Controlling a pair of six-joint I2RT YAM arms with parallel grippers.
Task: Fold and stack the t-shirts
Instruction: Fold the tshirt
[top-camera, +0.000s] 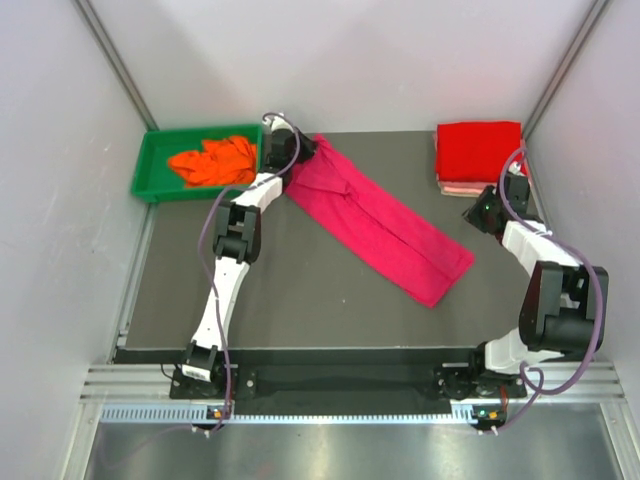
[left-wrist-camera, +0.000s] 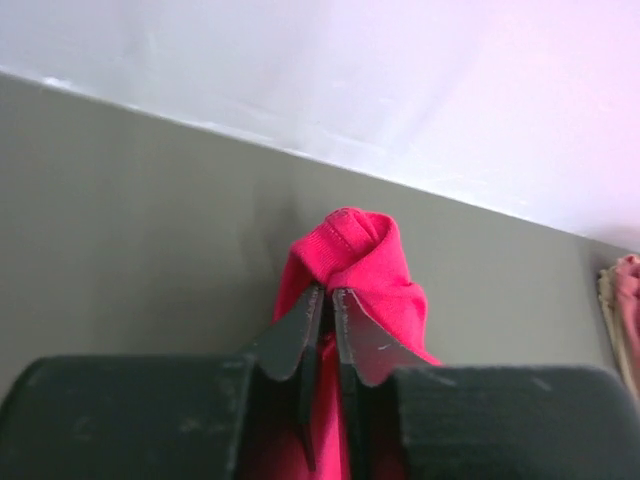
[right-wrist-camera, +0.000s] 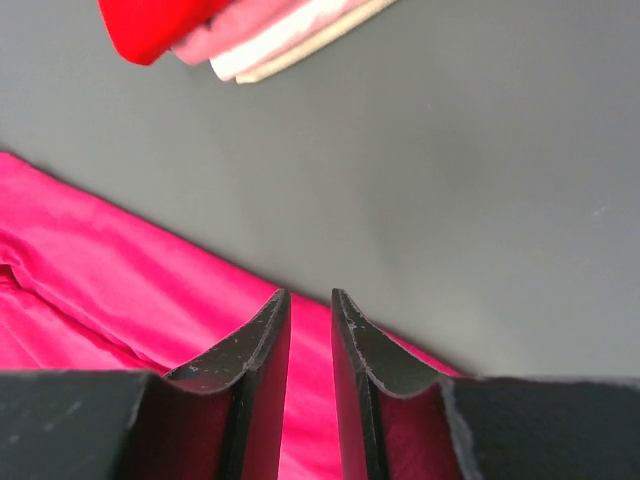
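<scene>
Matte left claw (left-wrist-camera: 328, 292), soft magenta-pink t-shirt (left-wrist-camera: 350, 250) bunched into peak

Green tray (top-camera: 155, 172) at far-left corner of dark table (top-camera: 300, 300).

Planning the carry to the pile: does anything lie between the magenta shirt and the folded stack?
Nothing visible lies on the table between the magenta shirt and the red-topped stack; only the right gripper sits over that gap.

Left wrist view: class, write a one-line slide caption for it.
Left gripper pinches the bunched end of a magenta-pink t-shirt on the grey table, near the white wall.
</scene>
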